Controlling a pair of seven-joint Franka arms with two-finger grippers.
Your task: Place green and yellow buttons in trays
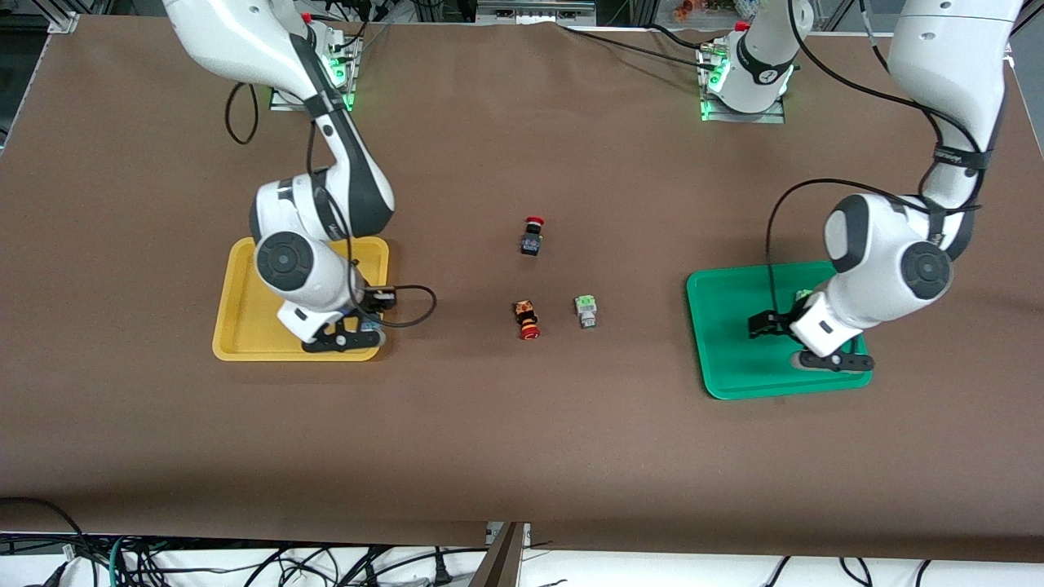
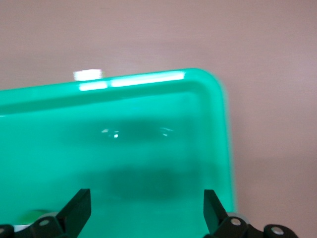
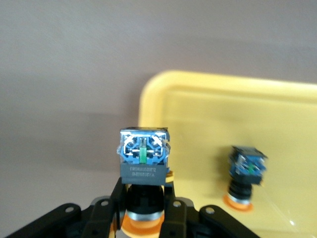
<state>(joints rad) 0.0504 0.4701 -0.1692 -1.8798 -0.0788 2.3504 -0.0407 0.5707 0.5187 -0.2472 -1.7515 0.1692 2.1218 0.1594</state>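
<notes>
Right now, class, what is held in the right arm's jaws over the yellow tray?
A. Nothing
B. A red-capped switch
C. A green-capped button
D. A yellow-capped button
D: the right gripper is clamped on a yellow-capped button over the yellow tray.

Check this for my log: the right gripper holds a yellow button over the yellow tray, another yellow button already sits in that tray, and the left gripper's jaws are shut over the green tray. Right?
One slip: the left gripper's jaws are open, with nothing between them, as the left wrist view shows over the green tray. The rest holds: the right gripper holds a yellow button over the yellow tray, and another yellow button sits in it.
</notes>
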